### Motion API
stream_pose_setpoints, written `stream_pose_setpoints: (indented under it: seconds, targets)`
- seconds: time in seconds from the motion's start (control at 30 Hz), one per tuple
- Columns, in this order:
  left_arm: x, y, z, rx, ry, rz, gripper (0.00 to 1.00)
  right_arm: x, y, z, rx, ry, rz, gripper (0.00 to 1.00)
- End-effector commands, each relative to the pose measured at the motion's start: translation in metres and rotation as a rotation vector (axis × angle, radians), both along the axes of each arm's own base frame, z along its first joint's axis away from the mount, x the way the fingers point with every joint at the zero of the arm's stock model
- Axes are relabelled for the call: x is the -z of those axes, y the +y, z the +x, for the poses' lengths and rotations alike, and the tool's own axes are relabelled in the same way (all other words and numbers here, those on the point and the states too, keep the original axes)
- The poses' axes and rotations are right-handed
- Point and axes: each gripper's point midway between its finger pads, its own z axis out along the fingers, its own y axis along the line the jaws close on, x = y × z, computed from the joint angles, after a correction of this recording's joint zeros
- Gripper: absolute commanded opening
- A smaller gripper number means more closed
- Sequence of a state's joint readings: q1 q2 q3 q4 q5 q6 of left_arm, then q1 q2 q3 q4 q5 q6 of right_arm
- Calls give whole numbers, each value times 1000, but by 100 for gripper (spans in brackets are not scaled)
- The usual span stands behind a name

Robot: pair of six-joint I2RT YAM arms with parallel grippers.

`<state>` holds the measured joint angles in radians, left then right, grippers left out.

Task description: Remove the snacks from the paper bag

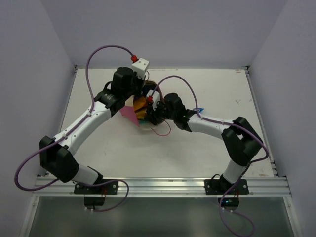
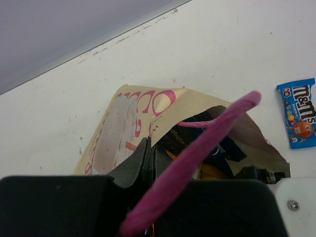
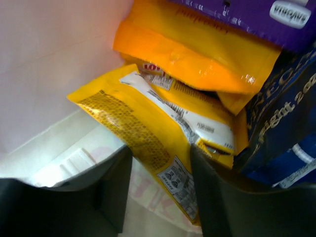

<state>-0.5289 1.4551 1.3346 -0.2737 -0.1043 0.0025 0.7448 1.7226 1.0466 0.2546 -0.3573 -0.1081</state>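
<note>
The paper bag (image 1: pixel 130 114) lies tipped on the table, its cream front (image 2: pixel 123 123) facing the left wrist camera. My left gripper (image 2: pixel 149 157) is shut on the bag's rim, and a pink cord handle (image 2: pixel 207 143) crosses in front of it. My right gripper (image 3: pixel 160 190) reaches into the bag, open, with its jaws either side of a yellow packet's (image 3: pixel 148 126) corner. The other snacks behind it are an orange packet (image 3: pixel 197 54), a purple one (image 3: pixel 247 15) and a dark blue one (image 3: pixel 284 118). A small blue packet (image 2: pixel 300 114) lies outside on the table.
The bag's pink inner wall (image 3: pixel 49 59) closes in my right gripper on the left. In the top view both arms meet over the bag at the table's middle back (image 1: pixel 148 106). The small blue packet (image 1: pixel 199 109) lies just right of my right wrist.
</note>
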Motion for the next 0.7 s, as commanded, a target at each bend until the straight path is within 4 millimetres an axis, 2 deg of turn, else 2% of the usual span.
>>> stream_pose_setpoints:
  seconds: [0.0, 0.07, 0.1, 0.17, 0.2, 0.27, 0.3, 0.33, 0.37, 0.4, 0.5, 0.53, 0.57, 0.63, 0.67]
  targets:
    - [-20, 6, -3, 4, -43, -22, 0, -11, 5, 12, 17, -15, 7, 39]
    - [-19, 6, -3, 3, -41, -23, 0, -15, 5, 13, 21, -25, 9, 27]
    - [-19, 6, -4, 6, -40, -24, 0, -19, 4, 15, 26, -32, 11, 16]
    - [-19, 6, -4, 6, -44, -26, 0, -22, 3, 14, 29, -36, 12, 6]
    - [-20, 7, -3, -1, -48, -26, 0, -33, 2, 12, 26, -49, 25, 1]
    - [-18, 9, -2, -12, -51, -20, 0, -50, -3, 5, 29, -48, 44, 0]
    - [-18, 12, 0, -29, -54, -15, 0, -79, -10, -3, 38, -76, 86, 0]
    - [-18, 13, 1, -38, -54, -12, 0, -93, -16, -7, 52, -92, 103, 0]
    - [-19, 15, 1, -47, -59, -12, 0, -99, -26, -11, 75, -90, 95, 0]
    - [-19, 16, 2, -57, -63, -9, 0, -130, -38, -17, 109, -130, 138, 0]
    - [-22, 16, 4, -63, -76, -14, 0, -145, -76, -14, 275, -133, 132, 0]
    - [-23, 16, 5, -64, -80, -16, 0, -165, -95, -13, 350, -177, 160, 0]
    - [-22, 16, 4, -62, -79, -14, 0, -156, -112, -12, 413, -127, 145, 0]
    - [-21, 14, 4, -51, -74, -18, 0, -160, -133, -10, 500, -88, 175, 0]
    - [-20, 13, 3, -42, -72, -17, 0, -151, -152, -2, 578, -62, 148, 0]
